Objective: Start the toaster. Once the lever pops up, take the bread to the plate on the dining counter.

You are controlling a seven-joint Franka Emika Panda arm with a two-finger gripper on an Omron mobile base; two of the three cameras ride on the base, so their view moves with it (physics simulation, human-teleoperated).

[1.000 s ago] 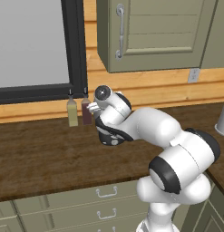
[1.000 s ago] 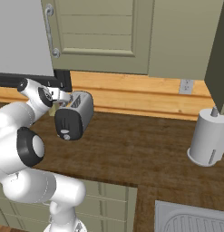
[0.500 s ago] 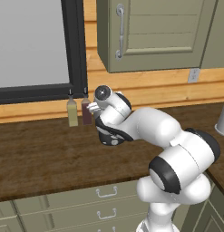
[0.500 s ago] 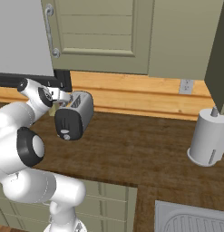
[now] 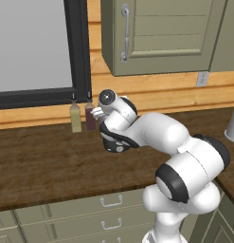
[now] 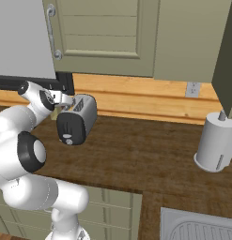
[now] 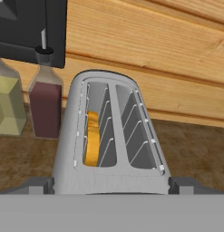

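The toaster sits directly under the wide-open, empty claw, with the bread down in its left slot. Starting it looks already done, with the lever down, so the claw must next reach for the bread once it pops up. Two bottles stand just beyond on the surface, clear of that path.

Dark wood-grain tabletop above grey-green drawers. Resting on it: the silver toaster with black end panel, near the back wall; two bottles just beside it, one pale yellow, one dark red; a grey cylindrical holder, well apart from the toaster.
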